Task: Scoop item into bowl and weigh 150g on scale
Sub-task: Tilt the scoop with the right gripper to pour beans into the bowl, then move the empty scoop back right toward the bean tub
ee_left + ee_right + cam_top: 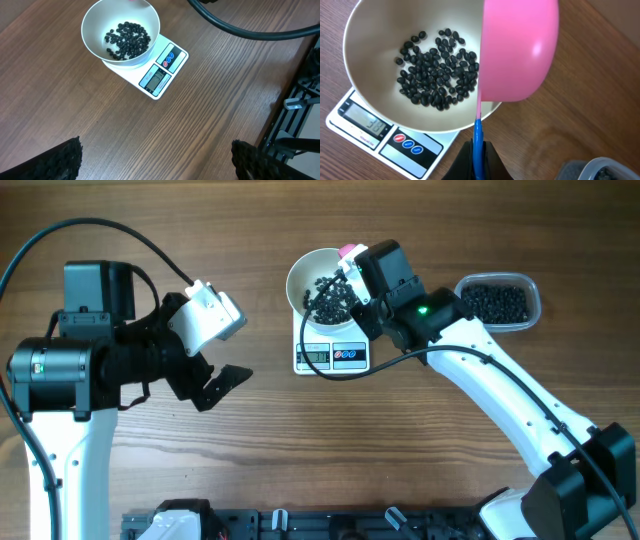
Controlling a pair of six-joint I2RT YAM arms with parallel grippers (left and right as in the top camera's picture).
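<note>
Wood-grain table (300,470) carries the scale (332,356) at far centre, with the white bowl (300,275) on it and black beads (328,302) lying inside. Right gripper (478,152) pinches the blue handle of the pink scoop (520,50) — cup tipped sideways over the bowl's right rim. Left gripper (157,162) hangs to the left, jaws spread wide, holding nothing. More beads fill a clear tub (497,302) far right.
</note>
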